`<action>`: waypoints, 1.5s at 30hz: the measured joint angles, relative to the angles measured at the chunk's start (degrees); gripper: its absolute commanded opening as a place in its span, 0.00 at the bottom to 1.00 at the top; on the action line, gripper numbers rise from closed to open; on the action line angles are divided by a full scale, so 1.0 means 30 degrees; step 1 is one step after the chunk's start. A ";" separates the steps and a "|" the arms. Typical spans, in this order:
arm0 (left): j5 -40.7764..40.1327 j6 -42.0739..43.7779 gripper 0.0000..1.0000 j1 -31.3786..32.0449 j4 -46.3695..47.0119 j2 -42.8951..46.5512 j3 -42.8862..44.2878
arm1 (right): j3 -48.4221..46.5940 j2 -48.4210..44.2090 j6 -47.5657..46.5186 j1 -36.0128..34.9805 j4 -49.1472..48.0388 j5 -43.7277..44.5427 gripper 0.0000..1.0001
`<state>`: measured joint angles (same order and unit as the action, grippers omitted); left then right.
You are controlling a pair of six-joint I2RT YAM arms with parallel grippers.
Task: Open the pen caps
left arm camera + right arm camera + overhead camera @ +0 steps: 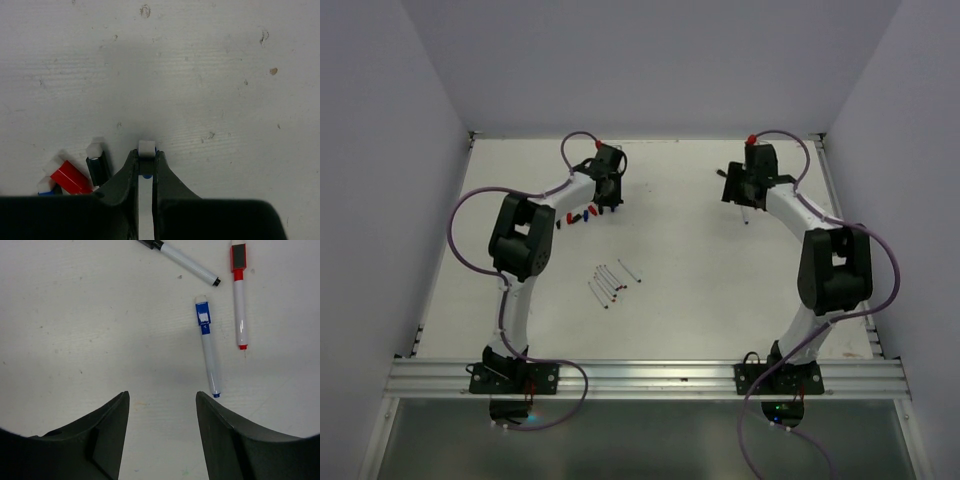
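Observation:
My left gripper (146,157) is shut on a stubby blue pen cap (147,148) with a white end, held just above the table. Beside it on the left lie a black cap (98,163), a red cap (71,177) and part of a blue cap (45,187). In the top view this gripper (611,204) is left of centre by the small pile of caps (577,217). Several thin pens (611,280) lie mid-table. My right gripper (162,394) is open and empty above the table. Ahead of it lie a blue pen (208,355), a red pen (239,305) and a black pen (187,261).
The right gripper (744,204) is at the far right of the white table (690,290), with a thin pen-like thing (747,219) just below it. Purple cables loop off both arms. Grey walls close in the left, back and right sides.

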<state>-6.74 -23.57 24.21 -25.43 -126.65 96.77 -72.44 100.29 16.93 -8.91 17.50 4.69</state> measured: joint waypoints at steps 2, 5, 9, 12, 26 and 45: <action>-0.0124 0.0095 0.12 0.0000 0.0000 0.0000 0.0000 | -0.0743 0.0758 -0.0131 0.0160 0.0474 0.0277 0.59; -0.0328 0.0197 0.19 0.0000 -0.0007 0.0000 0.0000 | -0.2018 0.1974 -0.0415 0.0131 0.0918 0.0758 0.59; -0.0452 0.0219 0.24 0.0000 -0.0007 0.0000 -0.0007 | -0.3045 0.3067 -0.0619 0.0160 0.1253 0.1086 0.59; -0.0546 0.0226 0.27 0.0000 -0.0015 0.0000 -0.0007 | -0.3111 0.3351 -0.0670 0.0306 0.1399 0.1100 0.59; -0.1027 0.0240 0.35 0.0000 0.0066 0.0219 -0.0561 | -0.2812 0.3402 -0.0816 0.0743 0.1392 0.1100 0.59; 0.3708 -0.0248 0.39 0.0066 0.1778 0.6747 -0.1523 | -0.2812 0.5129 -0.0889 0.0976 0.1741 0.1617 0.54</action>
<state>4.38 -24.32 24.40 -20.10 -106.41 92.20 -80.88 115.68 14.26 -5.98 22.72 9.54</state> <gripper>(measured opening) 0.383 0.559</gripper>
